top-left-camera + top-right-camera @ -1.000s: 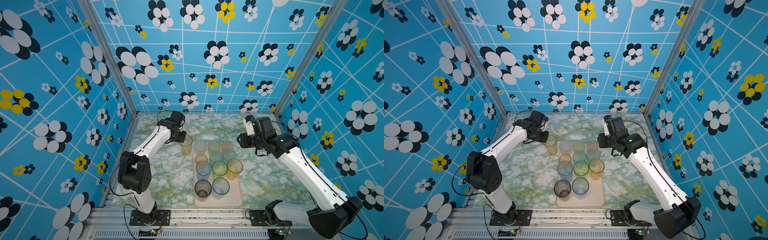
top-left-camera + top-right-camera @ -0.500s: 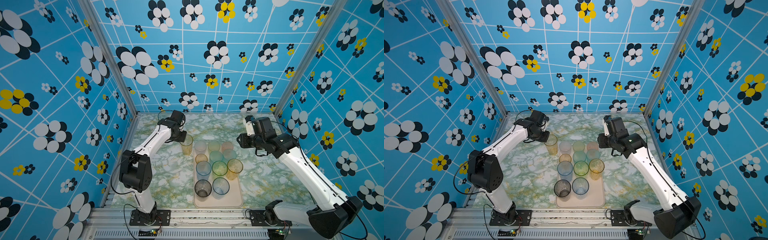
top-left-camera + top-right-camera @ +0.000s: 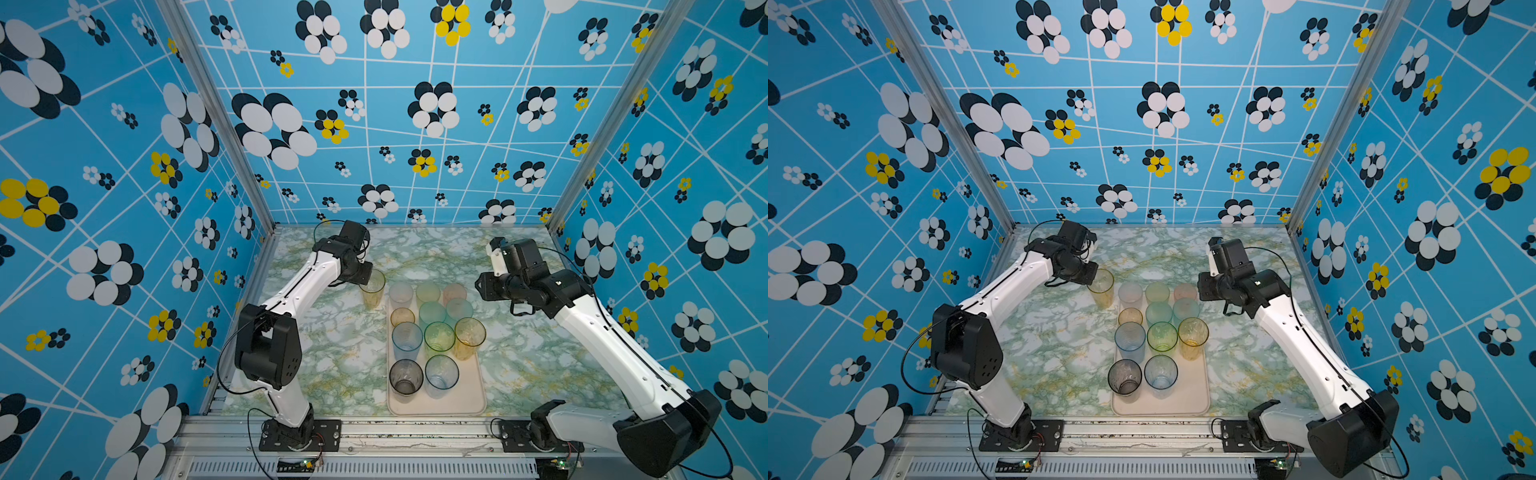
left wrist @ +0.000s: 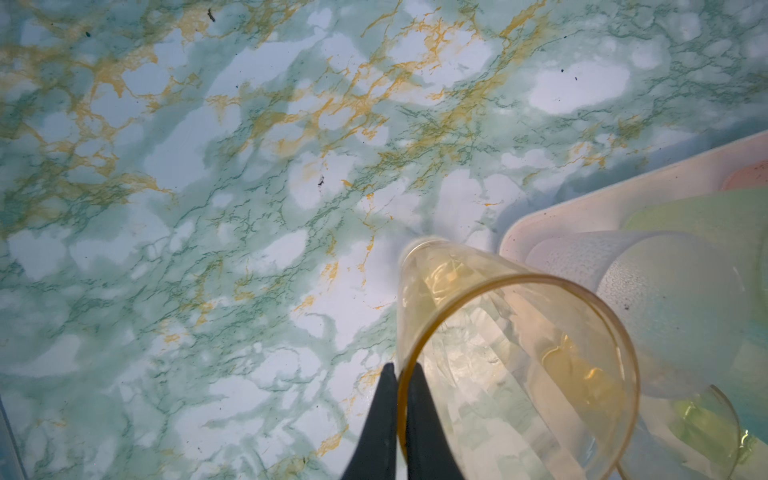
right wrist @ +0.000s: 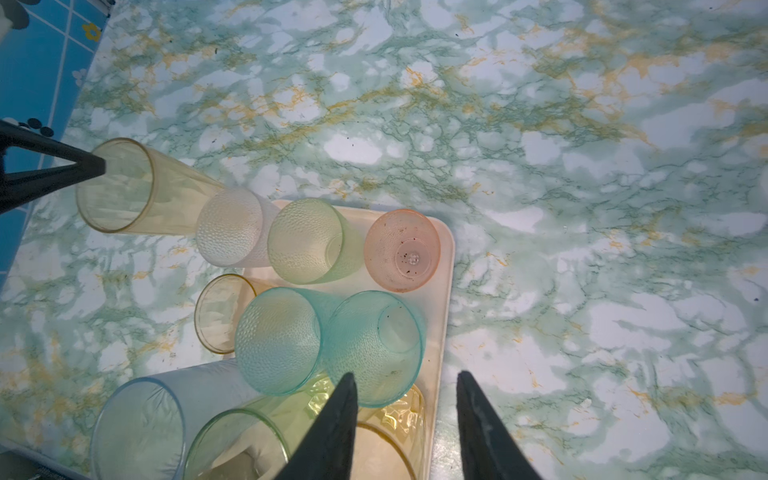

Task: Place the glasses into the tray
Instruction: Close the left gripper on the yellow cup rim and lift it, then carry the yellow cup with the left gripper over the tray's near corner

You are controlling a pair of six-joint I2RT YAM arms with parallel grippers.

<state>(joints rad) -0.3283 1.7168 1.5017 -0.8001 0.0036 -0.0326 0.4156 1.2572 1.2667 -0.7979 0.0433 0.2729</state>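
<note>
Marbled tabletop (image 3: 332,353), tray (image 3: 436,406) nearly full. My left gripper (image 4: 401,368) is clamped on the rim of the amber tumbler (image 4: 457,270) beside it; I'd lift vertically, clearing neighbours. Right gripper (image 5: 405,374) apart, empty.

Left pincer (image 4: 402,368) pinched closed; right pincer (image 5: 405,374) parted, hovering aloft.
</note>
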